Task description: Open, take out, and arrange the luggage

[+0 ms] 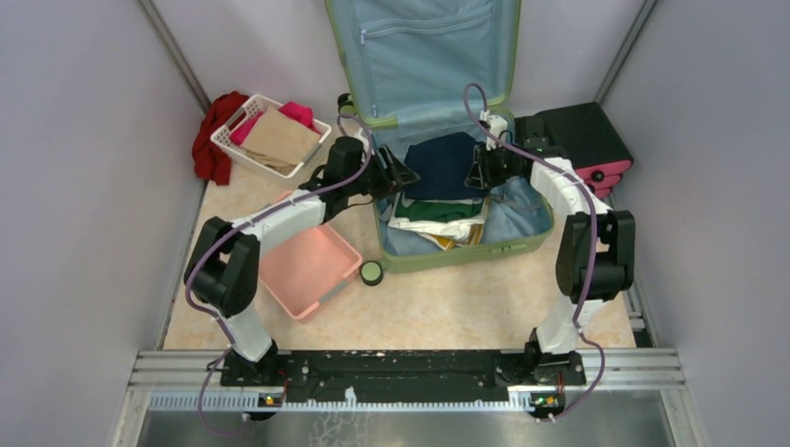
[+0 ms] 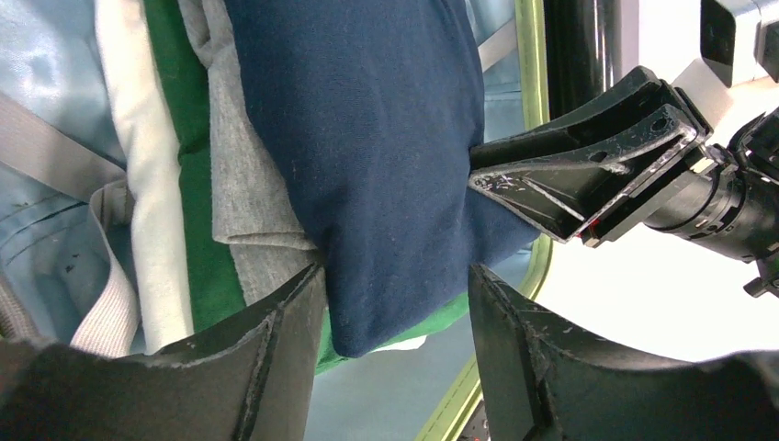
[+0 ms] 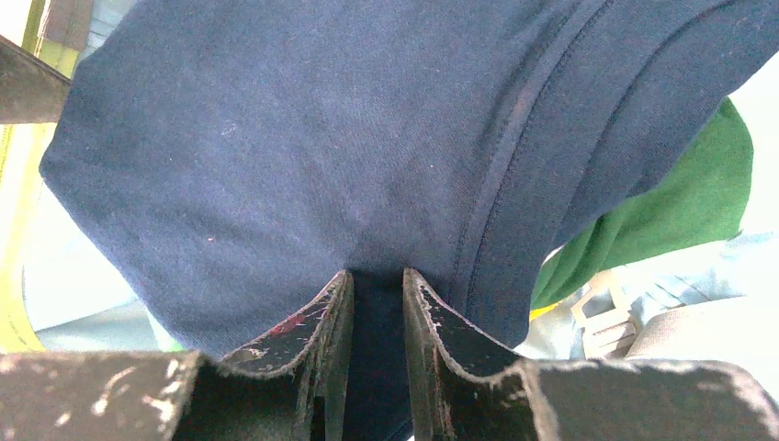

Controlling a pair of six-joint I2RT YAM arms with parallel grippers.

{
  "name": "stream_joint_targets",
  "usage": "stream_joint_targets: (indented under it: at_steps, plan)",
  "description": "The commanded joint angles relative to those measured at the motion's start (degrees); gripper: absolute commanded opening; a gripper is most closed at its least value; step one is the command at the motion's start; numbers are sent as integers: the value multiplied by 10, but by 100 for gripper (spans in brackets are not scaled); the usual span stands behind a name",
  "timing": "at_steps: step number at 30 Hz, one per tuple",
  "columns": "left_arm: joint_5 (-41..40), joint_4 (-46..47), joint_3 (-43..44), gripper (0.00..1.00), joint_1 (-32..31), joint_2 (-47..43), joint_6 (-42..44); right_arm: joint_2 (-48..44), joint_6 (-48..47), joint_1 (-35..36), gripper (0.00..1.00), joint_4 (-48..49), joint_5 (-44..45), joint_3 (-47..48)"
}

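At the frame's upper centre, inside the open luggage, the right pincer pinches the navy garment while the left pincer straddles its edge, unclenched.

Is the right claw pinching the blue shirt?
Touching. The right wrist view shows the right gripper with both fingers pressed on a fold of the blue shirt, cloth squeezed between them.

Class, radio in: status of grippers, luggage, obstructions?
Right gripper shut on navy garment. Left gripper straddling it, unclosed. Luggage open. Nothing blocking.
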Motion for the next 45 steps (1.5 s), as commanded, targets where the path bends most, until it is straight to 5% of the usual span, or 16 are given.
stream_joint_targets:
  at_steps: [1,15,23,30,35,38,45]
  plan:
    - [39,-5,21,62,-3,13,-16,6,1,-12,26,10,21,-8]
    - [69,-12,56,63,-10,55,-36,-5,8,-12,27,20,-12,-17]
    - [82,2,77,41,-15,63,-39,-6,9,-13,26,21,-21,-20]
    - [85,-11,94,56,-17,86,-45,-8,10,-13,26,23,-26,-20]
    - [80,-19,103,55,-16,105,-59,-11,11,-15,26,26,-32,-23]
    - [74,-23,107,48,-17,105,-61,-11,12,-16,26,28,-35,-24]
    - [76,-7,97,2,-17,82,-49,-17,9,-21,27,29,-57,-28]
